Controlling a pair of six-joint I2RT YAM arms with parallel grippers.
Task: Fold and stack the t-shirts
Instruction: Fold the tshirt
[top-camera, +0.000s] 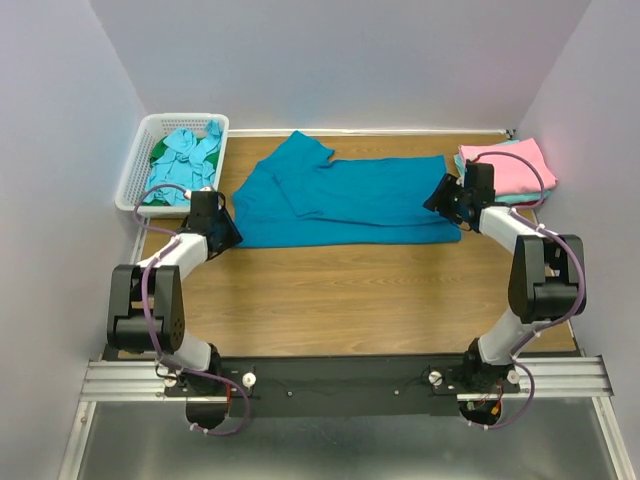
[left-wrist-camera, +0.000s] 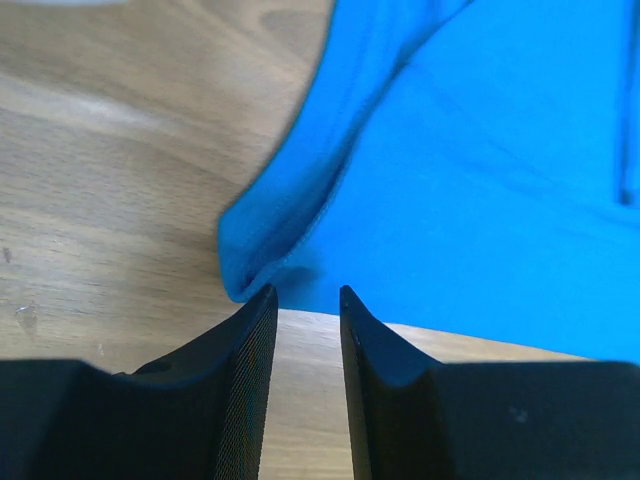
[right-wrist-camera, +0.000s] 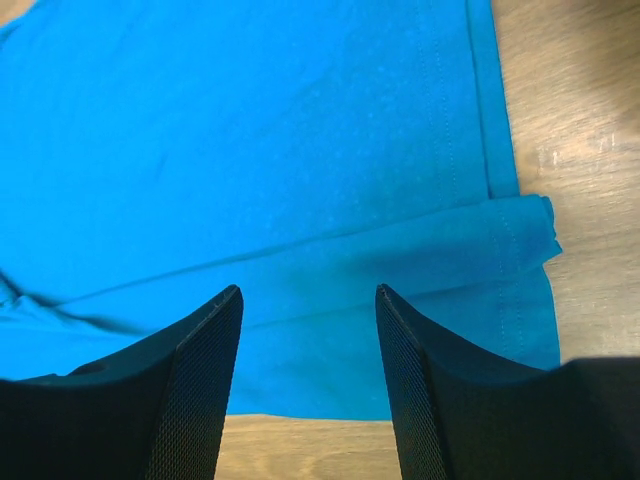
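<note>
Teal-blue t-shirt (top-camera: 340, 195) lies stretched out on the wooden table (top-camera: 350, 290), partly folded over itself into a long band.

Left gripper (left-wrist-camera: 303, 295): its two black jaws stand a little apart, leaving a narrow slot. The shirt's blue edge shows between the tips, with bare wood below it. A rounded, folded corner of the shirt lies right at the tip of the jaw on the left of the wrist view. Whether it touches that tip cannot be told. From this corner the shirt spreads away ahead of the jaws and off to their right. To the left of the jaws there is only bare table.

Right gripper (right-wrist-camera: 308, 290): its jaws stand wide apart, poised over the other end of the shirt. Blue cloth fills the gap between their tips, with bare wood showing below it, but nothing is pinched, and whether the tips touch the fabric cannot be told. Just ahead of the tips a folded edge runs across the cloth. To the right of the jaws the stitched hem runs away from them, with a doubled corner beside it, and then bare wood.

Seen from above, a white slotted basket (top-camera: 135, 165) stands beyond the left gripper, holding crumpled light aqua t-shirts (top-camera: 190, 150) and a green t-shirt (top-camera: 160, 150). Just beyond the right gripper, a folded pink t-shirt (top-camera: 515, 165) rests on a pale turquoise t-shirt (top-camera: 520, 201).
</note>
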